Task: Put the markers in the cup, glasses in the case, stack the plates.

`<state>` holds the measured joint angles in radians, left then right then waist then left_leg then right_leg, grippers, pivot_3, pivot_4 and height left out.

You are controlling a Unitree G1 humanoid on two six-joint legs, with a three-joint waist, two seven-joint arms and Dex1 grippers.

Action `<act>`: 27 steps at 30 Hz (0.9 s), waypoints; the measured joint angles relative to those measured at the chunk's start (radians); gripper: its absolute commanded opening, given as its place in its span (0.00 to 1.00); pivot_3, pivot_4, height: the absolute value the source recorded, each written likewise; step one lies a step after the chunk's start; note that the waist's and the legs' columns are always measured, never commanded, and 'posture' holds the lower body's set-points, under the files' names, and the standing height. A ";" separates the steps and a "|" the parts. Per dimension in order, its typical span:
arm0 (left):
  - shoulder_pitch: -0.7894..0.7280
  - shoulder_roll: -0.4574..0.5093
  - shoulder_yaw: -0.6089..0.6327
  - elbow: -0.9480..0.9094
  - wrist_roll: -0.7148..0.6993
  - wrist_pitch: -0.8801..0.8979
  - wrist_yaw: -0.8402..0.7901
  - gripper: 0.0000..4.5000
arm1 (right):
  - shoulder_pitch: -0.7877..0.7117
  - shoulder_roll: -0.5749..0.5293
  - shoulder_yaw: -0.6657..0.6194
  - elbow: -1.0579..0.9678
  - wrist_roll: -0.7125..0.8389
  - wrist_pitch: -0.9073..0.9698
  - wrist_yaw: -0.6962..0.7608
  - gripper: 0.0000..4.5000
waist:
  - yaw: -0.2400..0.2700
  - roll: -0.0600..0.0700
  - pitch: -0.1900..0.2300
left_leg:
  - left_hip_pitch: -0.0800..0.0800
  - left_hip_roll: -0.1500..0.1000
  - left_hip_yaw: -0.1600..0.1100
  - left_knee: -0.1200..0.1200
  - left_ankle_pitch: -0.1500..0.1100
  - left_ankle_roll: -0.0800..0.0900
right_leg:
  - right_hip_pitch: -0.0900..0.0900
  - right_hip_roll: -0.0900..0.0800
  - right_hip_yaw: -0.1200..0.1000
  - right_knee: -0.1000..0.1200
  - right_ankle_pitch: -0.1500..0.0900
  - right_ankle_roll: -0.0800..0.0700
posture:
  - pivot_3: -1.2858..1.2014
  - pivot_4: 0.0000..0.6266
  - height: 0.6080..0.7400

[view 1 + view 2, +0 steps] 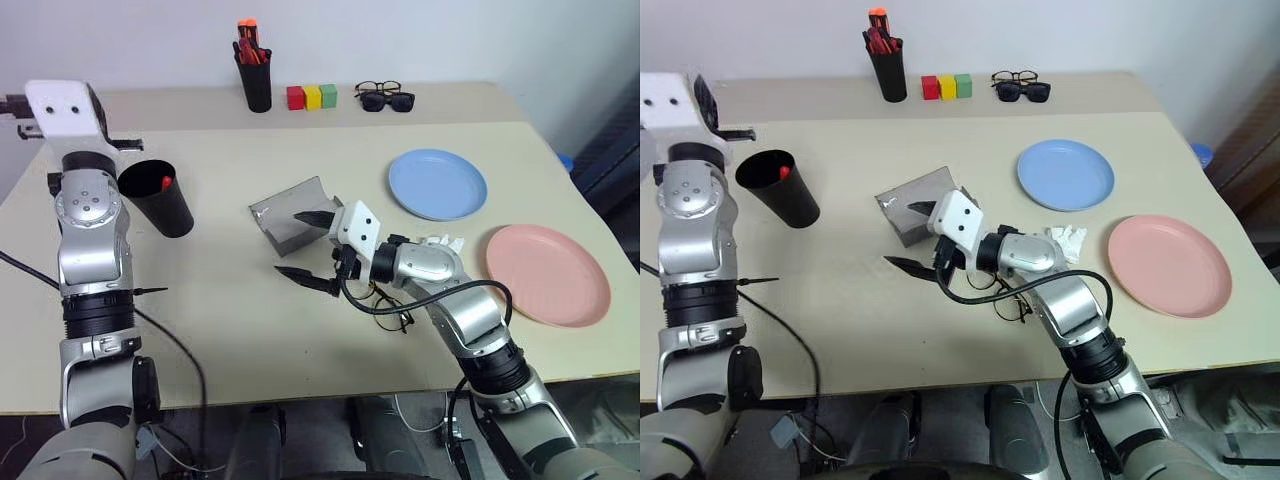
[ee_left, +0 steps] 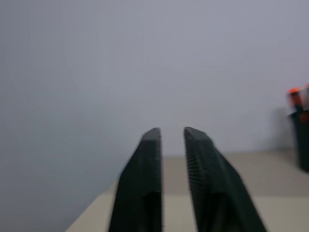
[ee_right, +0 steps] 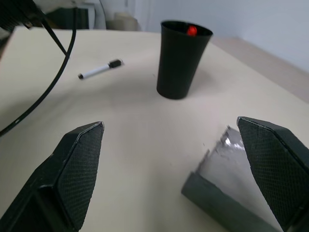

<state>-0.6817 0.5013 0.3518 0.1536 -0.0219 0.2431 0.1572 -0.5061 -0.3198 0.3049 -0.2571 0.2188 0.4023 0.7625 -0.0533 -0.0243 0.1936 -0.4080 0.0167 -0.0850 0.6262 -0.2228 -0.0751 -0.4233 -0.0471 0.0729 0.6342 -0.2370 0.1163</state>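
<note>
Your red-capped marker [image 1: 165, 183] already sits in the black cup [image 1: 160, 205]. Your left gripper [image 2: 171, 145] is empty, fingers nearly together; your right gripper [image 1: 305, 245] is spread wide beside the open case [image 1: 290, 215], glasses [image 1: 385, 305] underneath its arm.

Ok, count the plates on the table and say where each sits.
2. The light blue plate lies toward the table's far right; the pink plate lies nearer, by the right edge. They are apart, not stacked.

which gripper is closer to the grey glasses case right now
The right gripper is nearer: its open fingers sit right at the open case, one fingertip over it. The left gripper is raised far off at the table's left edge, to the left of the black cup.
</note>
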 measured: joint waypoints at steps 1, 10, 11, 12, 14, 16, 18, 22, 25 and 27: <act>0.006 -0.004 0.045 0.001 -0.005 0.081 0.044 0.57 | 0.007 -0.001 0.000 -0.008 0.000 0.003 -0.002 1.00 | -0.001 0.000 0.000 | 0.000 0.000 0.000 0.000 0.000 0.000 | 0.000 0.000 0.000 0.000 0.000 0.000 | 0.52 0.24 1.00; 0.119 -0.057 0.207 -0.012 -0.110 0.689 0.085 0.89 | 0.015 0.002 0.002 -0.019 0.002 0.006 -0.003 1.00 | 0.012 -0.002 0.000 | -0.001 0.000 -0.001 0.002 0.000 0.000 | 0.001 0.000 -0.001 0.000 0.000 0.000 | 0.52 0.24 1.00; 0.123 -0.057 0.196 -0.024 -0.119 0.728 0.068 0.89 | 0.015 0.003 0.002 -0.019 0.002 0.006 -0.001 1.00 | 0.012 -0.002 0.000 | -0.001 -0.001 -0.001 0.002 0.000 0.000 | 0.001 0.000 -0.001 0.000 0.000 0.000 | 0.52 0.24 1.00; 0.126 -0.058 0.184 -0.042 -0.123 0.759 0.056 0.89 | 0.015 0.005 0.002 -0.019 0.002 0.006 0.001 1.00 | 0.012 -0.002 0.000 | -0.001 -0.001 -0.001 0.002 0.000 0.000 | 0.002 -0.001 -0.001 0.000 0.000 0.000 | 0.52 0.24 1.00; 0.128 -0.075 0.173 -0.071 -0.130 0.807 0.048 0.89 | 0.014 0.007 0.003 -0.019 0.001 0.005 0.003 1.00 | 0.010 -0.002 0.000 | 0.000 -0.001 -0.001 0.001 0.000 0.000 | 0.002 0.000 -0.001 0.000 0.000 0.000 | 0.52 0.24 1.00; 0.130 -0.090 0.173 -0.084 -0.132 0.850 0.049 0.89 | 0.014 0.008 0.003 -0.019 0.001 0.005 0.005 1.00 | 0.008 -0.002 0.000 | 0.000 0.000 -0.001 0.001 0.000 0.000 | 0.001 0.000 -0.001 0.000 0.000 0.000 | 0.52 0.24 1.00; 0.130 -0.096 0.178 -0.100 -0.133 0.873 0.054 0.84 | 0.014 0.008 0.003 -0.018 0.001 0.005 0.005 1.00 | 0.006 -0.002 0.000 | 0.001 0.000 -0.001 0.001 0.000 0.000 | 0.001 0.000 -0.001 0.000 0.000 0.000 | 0.52 0.24 1.00; 0.129 -0.125 0.212 -0.120 -0.132 0.880 0.078 0.49 | 0.014 0.009 0.003 -0.018 0.001 0.005 0.005 1.00 | 0.008 -0.002 0.000 | 0.000 0.000 -0.001 0.001 0.000 0.000 | 0.001 0.000 0.000 0.000 0.000 0.000 | 0.52 0.24 1.00; 0.132 -0.137 0.238 -0.129 -0.124 0.880 0.102 0.12 | 0.015 0.008 0.003 -0.018 0.001 0.005 0.004 1.00 | 0.009 -0.002 0.000 | 0.000 0.000 -0.001 0.001 0.000 0.000 | 0.001 0.000 0.000 0.000 0.000 0.000 | 0.52 0.24 1.00; 0.131 -0.142 0.243 -0.133 -0.121 0.872 0.109 0.02 | 0.015 0.009 0.003 -0.018 0.001 0.005 0.004 1.00 | 0.010 -0.002 0.000 | 0.000 0.000 -0.001 0.001 0.000 0.000 | 0.001 0.000 0.000 0.000 0.000 0.000 | 0.52 0.24 1.00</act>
<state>-0.5506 0.3593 0.5951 0.0208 -0.1431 1.1152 0.2658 -0.4916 -0.3113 0.3080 -0.2755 0.2195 0.4073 0.7663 -0.0434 -0.0261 0.1935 -0.4077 0.0163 -0.0861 0.6270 -0.2228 -0.0753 -0.4219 -0.0474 0.0724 0.6342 -0.2369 0.1164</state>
